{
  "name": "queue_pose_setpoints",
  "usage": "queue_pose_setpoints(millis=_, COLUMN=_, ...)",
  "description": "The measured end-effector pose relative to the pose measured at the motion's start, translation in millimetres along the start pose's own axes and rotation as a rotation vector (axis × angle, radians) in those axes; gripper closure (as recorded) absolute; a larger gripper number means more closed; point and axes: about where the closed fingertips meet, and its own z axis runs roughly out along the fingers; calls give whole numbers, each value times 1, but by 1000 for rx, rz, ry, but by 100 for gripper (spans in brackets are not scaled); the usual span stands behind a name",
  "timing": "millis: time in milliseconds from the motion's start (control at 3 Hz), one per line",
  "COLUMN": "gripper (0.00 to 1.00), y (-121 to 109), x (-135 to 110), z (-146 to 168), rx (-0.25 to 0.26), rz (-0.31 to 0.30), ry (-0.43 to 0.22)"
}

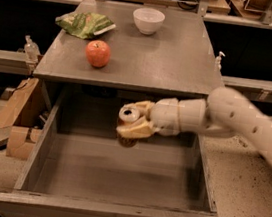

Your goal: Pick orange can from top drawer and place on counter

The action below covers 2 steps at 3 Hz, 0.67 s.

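A small orange-brown cylindrical can (128,114) was gripped by the cream two-finger pincer (135,120) over the open grey wooden drawer (111,212), just below the flat grey surface (173,60).

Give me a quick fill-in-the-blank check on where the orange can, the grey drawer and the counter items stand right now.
The two-finger gripper is ___ on the small orange-brown can with the silver top.
Below it, the wide grey wooden top drawer stands ___.
On the flat grey counter, the crinkled snack bag behind the round red apple is ___.
The round bowl at the counter's back is ___.
Missing words: shut; open; green; white.
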Motion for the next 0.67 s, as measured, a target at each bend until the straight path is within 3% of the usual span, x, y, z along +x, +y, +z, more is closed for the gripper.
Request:
queue_pose_setpoints(millis=333, gripper=100, y=-33, x=-93, z=-70, rx=73, rz=0, ry=44)
queue_pose_setpoints(millis=667, gripper=100, y=-53, x=-130, z=-103, rx=108, rz=12, ry=50)
